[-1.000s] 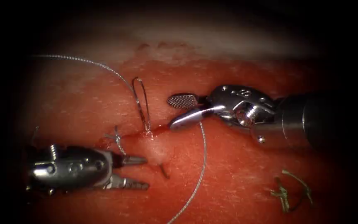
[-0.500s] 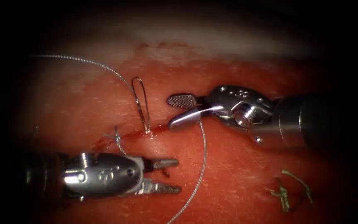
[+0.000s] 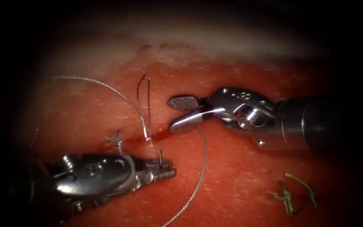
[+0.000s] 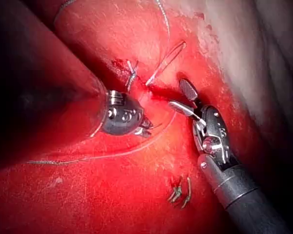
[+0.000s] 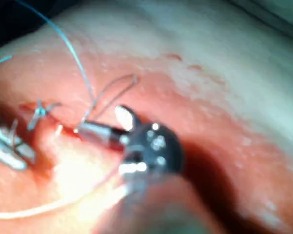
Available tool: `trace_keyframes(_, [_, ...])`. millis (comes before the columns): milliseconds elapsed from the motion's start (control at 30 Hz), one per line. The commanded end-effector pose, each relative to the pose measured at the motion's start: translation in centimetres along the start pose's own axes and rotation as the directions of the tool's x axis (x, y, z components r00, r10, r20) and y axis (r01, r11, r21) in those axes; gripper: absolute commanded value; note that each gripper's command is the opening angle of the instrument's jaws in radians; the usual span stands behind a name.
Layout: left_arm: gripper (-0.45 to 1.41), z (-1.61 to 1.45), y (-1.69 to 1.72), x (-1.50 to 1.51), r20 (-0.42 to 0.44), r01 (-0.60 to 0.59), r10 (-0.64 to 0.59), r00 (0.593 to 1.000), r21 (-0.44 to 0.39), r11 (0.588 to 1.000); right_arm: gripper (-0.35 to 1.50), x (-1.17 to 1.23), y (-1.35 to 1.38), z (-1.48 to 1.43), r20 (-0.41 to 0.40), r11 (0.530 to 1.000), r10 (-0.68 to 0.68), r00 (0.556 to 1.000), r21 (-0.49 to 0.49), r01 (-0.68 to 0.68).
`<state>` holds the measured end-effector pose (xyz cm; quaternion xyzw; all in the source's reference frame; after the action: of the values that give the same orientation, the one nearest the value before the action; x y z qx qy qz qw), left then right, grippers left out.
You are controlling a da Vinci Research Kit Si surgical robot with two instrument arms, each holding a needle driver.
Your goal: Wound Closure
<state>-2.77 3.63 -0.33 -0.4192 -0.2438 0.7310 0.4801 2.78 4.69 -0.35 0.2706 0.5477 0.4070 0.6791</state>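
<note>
Gripping the needle (image 3: 161, 158) tip where it pokes out of the tissue (image 3: 240, 176) just below the cut (image 3: 148, 136), left tool (image 3: 164, 168) jaws pressed together on it. Right tool (image 3: 180, 113) jaws spread, empty, at the cut's right end; thread (image 3: 200, 168) trails beneath.

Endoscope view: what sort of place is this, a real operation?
Likely a surgical practice bench: red tissue with a cut, stitched with thread. The left hand is shut on the needle near its tip, where it leaves the tissue; the right hand, open, holds nothing.
</note>
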Motion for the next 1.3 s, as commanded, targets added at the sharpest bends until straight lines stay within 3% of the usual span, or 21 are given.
trace_keyframes(33, [-0.35, 0.04, 0.04, -0.06, -0.006, 0.096, -0.097, 0.995, -0.053, 0.994, 1.15, -0.05, 0.0, 0.06, 0.001, 1.0, 0.001, 1.0, 0.004, -0.001])
trace_keyframes(133, [-0.35, -0.01, 0.08, -0.05, 0.013, 0.229, -0.23, 0.973, -0.147, 0.962, 1.15, -0.06, -0.01, 0.06, 0.003, 1.0, 0.001, 1.0, 0.007, -0.001])
trace_keyframes(167, [-0.35, -0.06, 0.12, -0.05, 0.037, 0.31, -0.31, 0.95, -0.217, 0.926, 1.15, -0.06, -0.01, 0.06, 0.003, 1.0, 0.001, 1.0, 0.007, -0.001])
trace_keyframes(267, [-0.35, -0.2, 0.21, 0.03, 0.065, 0.378, -0.377, 0.924, -0.308, 0.873, 1.13, -0.06, -0.03, 0.06, 0.006, 1.0, 0.001, 1.0, 0.013, -0.001])
trace_keyframes(500, [-0.35, -0.61, 0.45, 0.38, 0.082, 0.438, -0.451, 0.889, -0.44, 0.784, 1.08, -0.11, -0.19, 0.0, 0.043, 0.997, -0.001, 0.999, 0.082, -0.003])
trace_keyframes(633, [-0.35, -0.88, 0.56, 0.53, 0.1, 0.454, -0.468, 0.878, -0.482, 0.749, 1.05, -0.16, -0.46, -0.04, 0.071, 0.987, -0.062, 0.996, 0.152, 0.051])
trace_keyframes(733, [-0.35, -1.0, 0.58, 0.59, 0.064, 0.387, -0.411, 0.909, -0.49, 0.781, 0.98, -0.2, -0.52, -0.01, 0.08, 0.973, -0.115, 0.99, 0.21, 0.096])
trace_keyframes(800, [-0.35, -1.11, 0.56, 0.66, 0.012, 0.28, -0.306, 0.952, -0.438, 0.854, 0.93, -0.21, -0.51, 0.05, 0.074, 0.963, -0.169, 0.983, 0.225, 0.149])
trace_keyframes(833, [-0.35, -1.13, 0.56, 0.67, 0.004, 0.26, -0.287, 0.958, -0.429, 0.865, 0.93, -0.22, -0.5, 0.06, 0.074, 0.96, -0.183, 0.98, 0.229, 0.162])
trace_keyframes(900, [-0.35, -1.28, 0.53, 0.78, -0.066, 0.094, -0.123, 0.99, -0.337, 0.937, 0.93, -0.33, -0.48, 0.15, 0.08, 0.953, -0.221, 0.972, 0.229, 0.198])
trace_keyframes(1067, [-0.35, -1.45, 0.52, 0.9, -0.117, -0.038, 0.008, 0.993, -0.261, 0.965, 0.95, -0.62, -0.38, 0.33, 0.142, 0.952, -0.26, 0.955, 0.204, 0.229])
trace_keyframes(1300, [-0.35, -1.63, 0.52, 1.06, -0.191, -0.258, 0.225, 0.955, -0.169, 0.951, 0.95, -0.81, -0.34, 0.43, 0.199, 0.951, -0.284, 0.938, 0.184, 0.249])
